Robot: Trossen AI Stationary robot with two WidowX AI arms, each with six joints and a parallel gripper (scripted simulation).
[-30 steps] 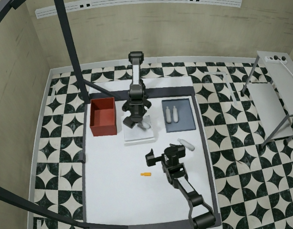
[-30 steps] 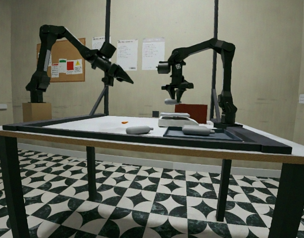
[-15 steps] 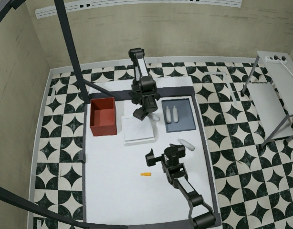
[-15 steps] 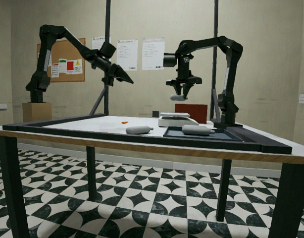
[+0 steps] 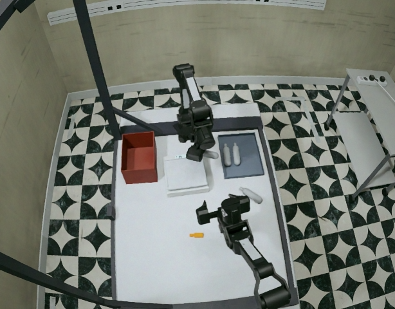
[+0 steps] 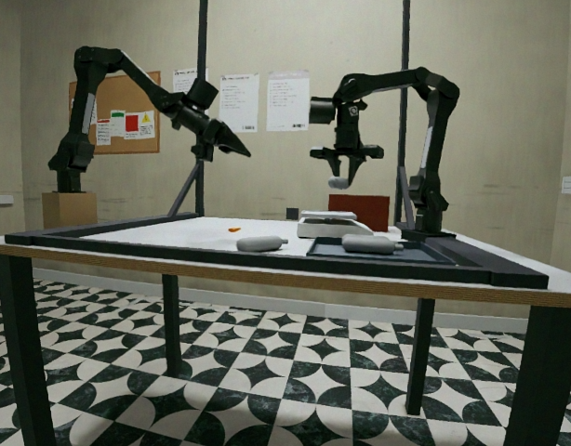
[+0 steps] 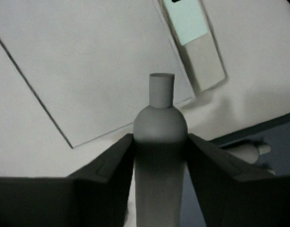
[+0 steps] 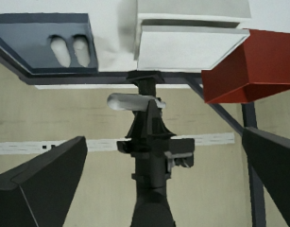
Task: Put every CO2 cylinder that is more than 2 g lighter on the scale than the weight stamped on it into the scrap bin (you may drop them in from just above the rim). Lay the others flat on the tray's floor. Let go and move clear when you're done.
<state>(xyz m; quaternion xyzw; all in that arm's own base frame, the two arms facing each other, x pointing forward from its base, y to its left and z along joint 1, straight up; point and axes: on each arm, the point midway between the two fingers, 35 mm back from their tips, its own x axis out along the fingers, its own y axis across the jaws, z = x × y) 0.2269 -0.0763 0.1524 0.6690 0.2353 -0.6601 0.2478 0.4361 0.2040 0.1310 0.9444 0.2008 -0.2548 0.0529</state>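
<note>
My left hand (image 5: 203,153) (image 6: 343,178) (image 7: 159,140) (image 8: 147,100) grips a grey cylinder (image 5: 211,154) (image 6: 338,182) (image 7: 160,175) (image 8: 130,101); I should lower it flat, beside the two in the tray (image 5: 246,169) (image 6: 318,246) (image 7: 258,130) (image 8: 45,19).

Orange bottle-shaped piece (image 5: 196,235) (image 6: 234,229) on the table, corkboard (image 6: 149,96) and papers (image 6: 239,101) (image 6: 288,100) on the wall.

This is a lab-like workroom: notices hang on the plain wall beside a cork board (image 6: 149,96) with a yellow warning sign (image 6: 147,118), two robot arms flank a framed worktable (image 5: 151,266) (image 6: 276,279) bearing a weighing scale (image 5: 185,174) (image 6: 331,227) (image 7: 97,61) (image 8: 184,47), and a metal cart (image 5: 338,96) carries a power strip (image 5: 362,80).
</note>
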